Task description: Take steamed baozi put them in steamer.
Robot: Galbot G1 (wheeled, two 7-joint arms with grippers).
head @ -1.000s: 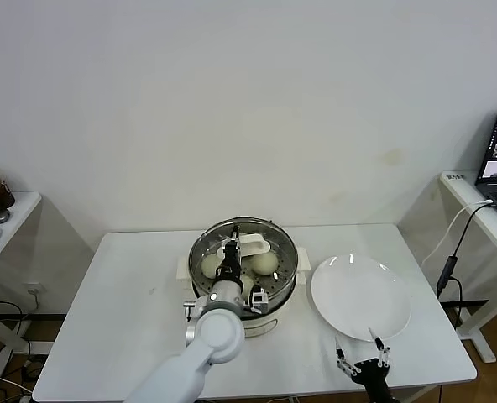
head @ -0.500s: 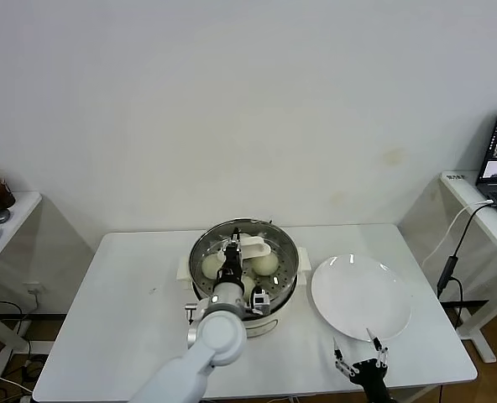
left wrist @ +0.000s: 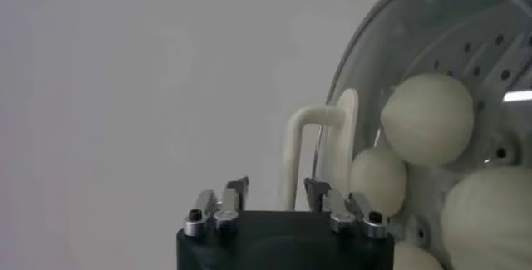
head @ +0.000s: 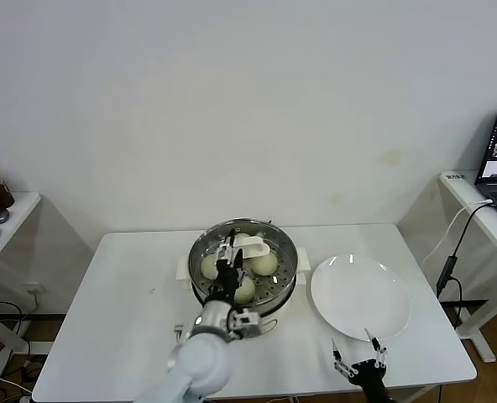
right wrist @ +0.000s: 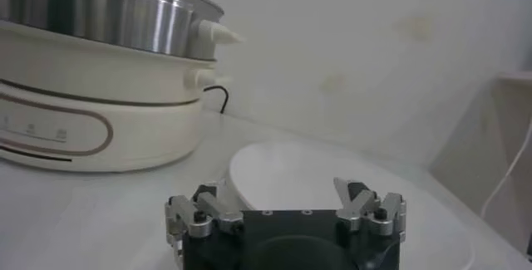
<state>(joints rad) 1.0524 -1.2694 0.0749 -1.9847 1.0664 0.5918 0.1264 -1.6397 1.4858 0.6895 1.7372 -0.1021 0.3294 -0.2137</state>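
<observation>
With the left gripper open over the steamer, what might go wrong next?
1. The left gripper hangs open by the glass lid's handle; pulling back carelessly might catch it and shift the lid.
2. The glass lid stands propped inside the steamer, close to the fingers; a brush could tip it onto the buns.
3. The right gripper waits open near the plate edge; any move forward might nudge it.
</observation>
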